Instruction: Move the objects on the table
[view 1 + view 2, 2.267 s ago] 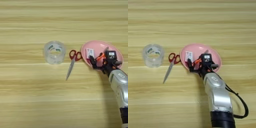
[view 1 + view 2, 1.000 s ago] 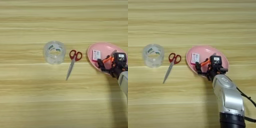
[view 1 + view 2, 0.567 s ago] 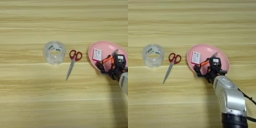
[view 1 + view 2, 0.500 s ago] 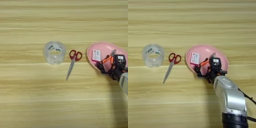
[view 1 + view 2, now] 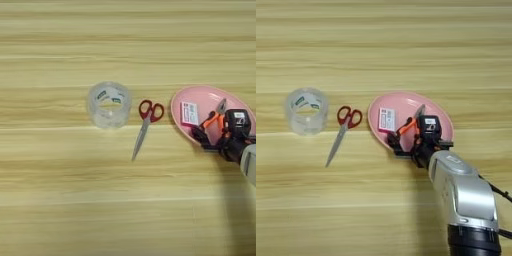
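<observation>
On the wooden counter [image 5: 406,45], the tape roll [image 5: 306,111] stands at the left with the scissors [image 5: 343,126] just beside it. The pink plate [image 5: 406,107] holds a small card [image 5: 387,120]. The hand [image 5: 411,137] sits over the plate's near side, open at the pliers [image 5: 410,125].

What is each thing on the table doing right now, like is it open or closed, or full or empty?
Tape roll: upright on the table, hole facing up, nothing touching it.
Scissors: flat on the table, blades shut, tip pointing toward the robot.
Pink plate: holding the card and the pliers.
Card: lying flat in the plate.
Pliers: in the plate, at the hand.
Hand: over the plate's near rim at the pliers; open.
</observation>
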Robot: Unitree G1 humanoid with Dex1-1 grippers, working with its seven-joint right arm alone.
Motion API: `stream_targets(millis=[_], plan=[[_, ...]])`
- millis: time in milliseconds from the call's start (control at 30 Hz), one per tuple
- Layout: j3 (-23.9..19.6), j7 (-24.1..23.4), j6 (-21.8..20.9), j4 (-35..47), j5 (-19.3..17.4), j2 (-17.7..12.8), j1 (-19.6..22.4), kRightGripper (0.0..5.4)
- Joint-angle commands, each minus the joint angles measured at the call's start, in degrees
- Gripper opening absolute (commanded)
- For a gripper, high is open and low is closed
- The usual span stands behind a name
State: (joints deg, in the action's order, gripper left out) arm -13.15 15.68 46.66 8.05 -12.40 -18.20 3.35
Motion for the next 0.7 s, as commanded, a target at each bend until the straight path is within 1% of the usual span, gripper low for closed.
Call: stream_targets(millis=[33, 100, 167, 200, 267, 433, 467, 700], plan=[[-0.4, 0.9, 1.3, -0.9, -1.8, -0.3, 1.8, 5.08], [-0.8, 1.3, 2.4, -1.2, -2.7, -0.1, 2.0, 4.82], [-1.0, 1.7, 3.3, -1.6, -3.4, 0.1, 2.1, 4.70], [-1.1, 1.8, 3.7, -1.7, -3.7, 0.1, 2.1, 4.53], [-1.0, 1.8, 4.1, -1.6, -4.1, 0.0, 2.3, 4.36], [-0.6, 2.0, 4.5, -1.4, -4.1, -0.4, 2.5, 3.99], [-0.3, 2.1, 4.5, -1.4, -4.0, -0.4, 2.5, 3.85], [0.9, 2.4, 4.4, -1.6, -3.9, -0.7, 2.5, 3.49]])
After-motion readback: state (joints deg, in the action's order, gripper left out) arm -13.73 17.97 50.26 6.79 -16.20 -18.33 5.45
